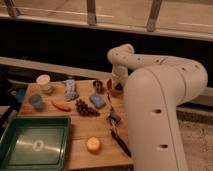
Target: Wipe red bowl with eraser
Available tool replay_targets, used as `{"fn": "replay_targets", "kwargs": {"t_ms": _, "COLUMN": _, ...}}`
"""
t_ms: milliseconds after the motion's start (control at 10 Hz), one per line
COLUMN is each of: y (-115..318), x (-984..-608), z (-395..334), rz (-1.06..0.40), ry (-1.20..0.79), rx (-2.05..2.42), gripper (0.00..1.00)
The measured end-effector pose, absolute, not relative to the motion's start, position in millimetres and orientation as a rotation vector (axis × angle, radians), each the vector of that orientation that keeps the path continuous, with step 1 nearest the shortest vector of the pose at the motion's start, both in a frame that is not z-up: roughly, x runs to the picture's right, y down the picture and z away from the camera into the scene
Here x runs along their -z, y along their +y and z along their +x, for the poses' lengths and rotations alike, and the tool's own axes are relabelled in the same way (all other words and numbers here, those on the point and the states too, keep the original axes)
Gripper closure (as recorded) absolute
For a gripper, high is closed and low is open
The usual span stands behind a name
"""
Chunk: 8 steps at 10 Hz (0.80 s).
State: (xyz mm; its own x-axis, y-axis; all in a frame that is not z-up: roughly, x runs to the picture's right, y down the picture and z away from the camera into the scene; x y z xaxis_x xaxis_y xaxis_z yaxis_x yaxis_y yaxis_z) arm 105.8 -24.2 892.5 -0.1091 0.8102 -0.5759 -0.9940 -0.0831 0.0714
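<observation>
While over round red bowl (112, 91), pincer (117, 85)

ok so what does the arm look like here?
Arm: glossy white, fat rounded tube segments with a few small dark dots, no cables showing. The hand is darker and small, at the red bowl on the wooden table's far edge.

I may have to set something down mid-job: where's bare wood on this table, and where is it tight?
Best patch: the tabletop bordered by the green tray, the grapes and the yellow round piece. Tight: the back right corner, where the hand sits at the red bowl, close to the metal cup and blue block.
</observation>
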Motion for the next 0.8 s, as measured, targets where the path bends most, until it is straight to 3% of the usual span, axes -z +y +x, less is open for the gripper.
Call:
{"fn": "replay_targets", "kwargs": {"t_ms": 400, "y": -32, "x": -919, "z": 92, "rz": -0.523, "ry": 0.481, "rx": -1.590, "gripper": 1.00}}
{"fn": "replay_targets", "kwargs": {"t_ms": 800, "y": 15, "x": -892, "z": 67, "rz": -0.588, "ry": 0.454, "rx": -1.605, "gripper": 1.00}}
